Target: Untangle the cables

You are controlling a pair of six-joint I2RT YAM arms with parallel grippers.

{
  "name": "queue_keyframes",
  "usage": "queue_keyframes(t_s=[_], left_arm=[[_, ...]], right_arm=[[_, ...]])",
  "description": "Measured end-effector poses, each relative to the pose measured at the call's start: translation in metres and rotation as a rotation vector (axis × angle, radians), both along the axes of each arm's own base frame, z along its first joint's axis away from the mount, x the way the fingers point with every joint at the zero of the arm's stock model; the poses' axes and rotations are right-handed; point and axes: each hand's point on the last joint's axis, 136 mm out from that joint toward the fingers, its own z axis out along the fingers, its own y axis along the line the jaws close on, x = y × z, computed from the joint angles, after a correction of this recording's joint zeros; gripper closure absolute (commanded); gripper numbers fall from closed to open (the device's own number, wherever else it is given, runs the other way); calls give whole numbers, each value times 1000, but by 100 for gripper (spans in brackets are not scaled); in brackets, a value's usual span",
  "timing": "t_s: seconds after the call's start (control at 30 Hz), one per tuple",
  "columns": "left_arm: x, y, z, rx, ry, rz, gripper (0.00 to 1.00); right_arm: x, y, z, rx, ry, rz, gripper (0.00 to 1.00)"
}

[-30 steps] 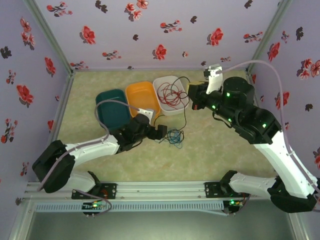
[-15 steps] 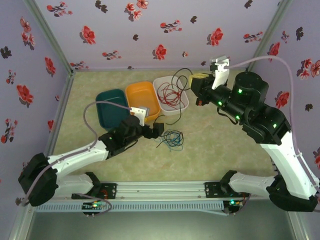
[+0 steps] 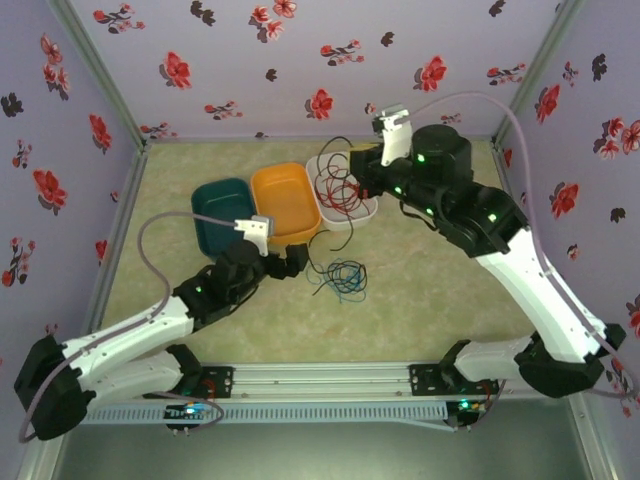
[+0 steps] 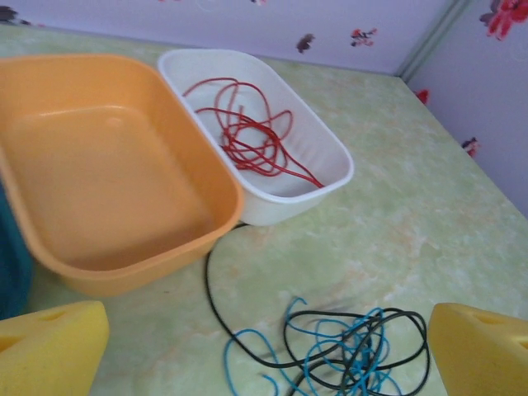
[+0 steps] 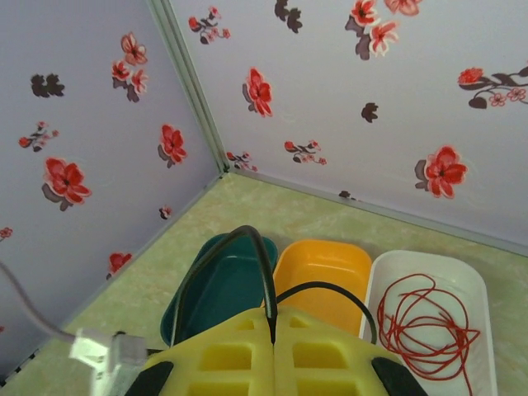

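Spanning the bottom of the left wrist view, the left gripper (image 4: 268, 330) is seen fully open, its yellow fingers (image 4: 49, 351) set far apart at the two lower corners. Nothing is held or touched by it. It is poised well above the table (image 4: 412, 214), just short of a loose tangle in which the blue cable (image 4: 342, 342) and part of the black cable (image 5: 262, 264) are wound together.

The right gripper (image 5: 272, 330) is closed, its yellow pads pressed flat together, with the black cable pinched between them. From the pads the cable is carried up in a tall arch and down again on either side. In the top view this gripper is held raised over the far end of the white tray (image 4: 338, 177). In the left wrist view, a strand of the black cable is seen running from the tangle to the foot of the trays, where the orange and white ones meet.

Three trays are lined up side by side. The red cable (image 4: 252, 136) is coiled inside the white tray. The bare floor of the orange tray (image 4: 107, 181) is shown beside it. The teal tray (image 5: 227, 285) is placed at the other end of the row; its inside is partly hidden by the black cable's arch.
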Motion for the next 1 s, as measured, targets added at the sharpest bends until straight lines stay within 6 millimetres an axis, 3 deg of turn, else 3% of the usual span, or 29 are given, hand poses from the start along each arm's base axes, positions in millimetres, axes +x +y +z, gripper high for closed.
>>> queue_keyframes(t_s=[0.3, 0.47, 0.73, 1.0], left_arm=[[-3, 60, 6, 18, 16, 211, 0], [-9, 84, 11, -1, 10, 275, 0], [-12, 97, 5, 11, 23, 310, 0], [-12, 100, 3, 16, 27, 320, 0]], right_arm=[[54, 48, -33, -53, 28, 5, 100], [95, 69, -62, -71, 66, -3, 100], [152, 99, -126, -115, 161, 2, 100], [185, 127, -207, -184, 270, 6, 100]])
